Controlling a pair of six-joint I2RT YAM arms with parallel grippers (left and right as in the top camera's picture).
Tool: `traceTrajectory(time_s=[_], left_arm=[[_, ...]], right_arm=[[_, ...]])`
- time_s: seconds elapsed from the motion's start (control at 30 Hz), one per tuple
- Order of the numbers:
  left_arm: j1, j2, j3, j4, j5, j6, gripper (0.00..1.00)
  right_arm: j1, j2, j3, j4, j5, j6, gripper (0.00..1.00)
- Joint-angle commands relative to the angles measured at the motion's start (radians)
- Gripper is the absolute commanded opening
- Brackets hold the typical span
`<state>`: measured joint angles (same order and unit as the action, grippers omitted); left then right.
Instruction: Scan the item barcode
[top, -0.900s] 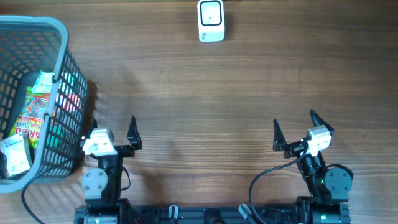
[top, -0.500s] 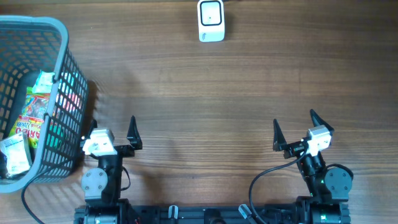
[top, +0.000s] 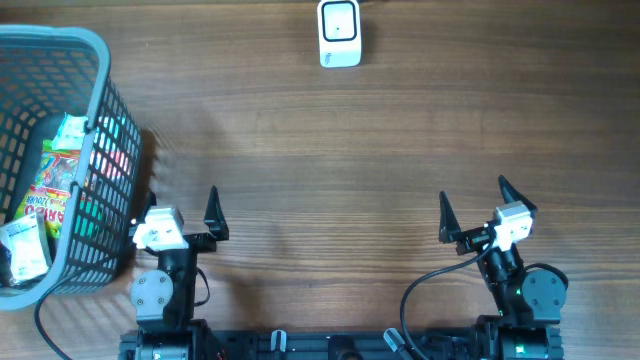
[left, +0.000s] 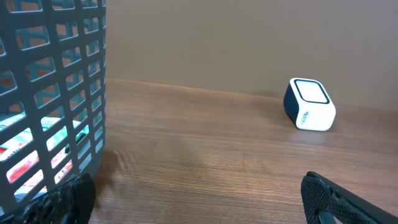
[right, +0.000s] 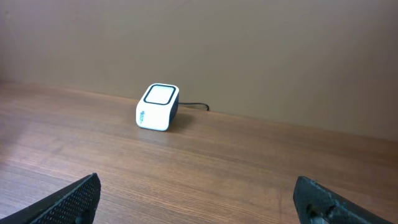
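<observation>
The items lie in the grey basket (top: 103, 150) at the left: a colourful snack packet (top: 52, 190) and a white packet (top: 24, 250). No barcode shows on them. The white scanner (top: 339, 33) stands at the far edge, in the middle. My left gripper (top: 182, 212) is open and empty, just right of the basket. My right gripper (top: 478, 205) is open and empty near the front right. The left wrist view has the basket (left: 68, 87) on its left, packets (left: 25, 158) behind the mesh, and the scanner (left: 309, 104) at the right. In the right wrist view the scanner (right: 158, 107) stands far ahead.
A black cable (right: 194, 106) runs from the scanner along the far wall. Bare wooden table (top: 330, 170) lies between the grippers and the scanner. The basket's wall stands close to my left gripper's outer finger (left: 62, 200).
</observation>
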<state>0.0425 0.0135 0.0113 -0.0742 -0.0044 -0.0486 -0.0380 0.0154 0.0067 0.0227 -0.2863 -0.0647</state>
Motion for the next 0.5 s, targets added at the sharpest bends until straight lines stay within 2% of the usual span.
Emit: traceTrajectory(time_s=[0.0, 0.47], left_arm=[[0.003, -0.007, -0.006, -0.001, 0.015, 0.015, 1.0], [0.003, -0.007, -0.006, -0.001, 0.015, 0.015, 1.0]], right_arm=[[0.007, -0.002, -0.002, 0.001, 0.009, 0.014, 1.0], [0.007, -0.002, -0.002, 0.001, 0.009, 0.014, 1.0]])
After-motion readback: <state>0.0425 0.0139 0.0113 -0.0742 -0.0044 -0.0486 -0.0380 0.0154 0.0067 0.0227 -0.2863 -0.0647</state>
